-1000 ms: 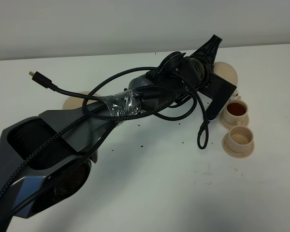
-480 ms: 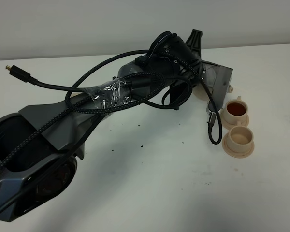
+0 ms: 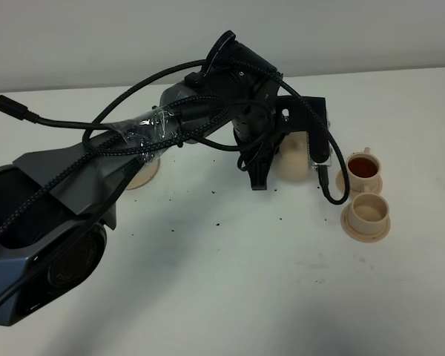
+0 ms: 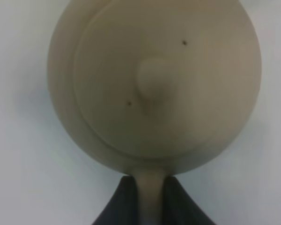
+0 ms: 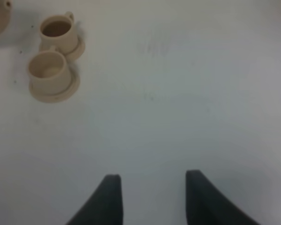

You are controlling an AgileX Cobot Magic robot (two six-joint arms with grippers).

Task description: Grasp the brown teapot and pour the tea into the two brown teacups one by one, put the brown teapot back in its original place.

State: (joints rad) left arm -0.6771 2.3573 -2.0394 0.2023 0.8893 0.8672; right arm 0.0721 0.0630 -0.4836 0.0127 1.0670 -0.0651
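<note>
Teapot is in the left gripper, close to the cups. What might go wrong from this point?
The left gripper pinches only the thin handle of the teapot, so the pot may swivel or slip. A black cable hangs loose beside the filled cup and could snag it.

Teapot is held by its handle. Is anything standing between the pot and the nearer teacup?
No object on the table does. Between the brown teapot and the nearer teacup lies bare table. Only the arm's own cable loop dangles there, close to the farther teacup.
</note>
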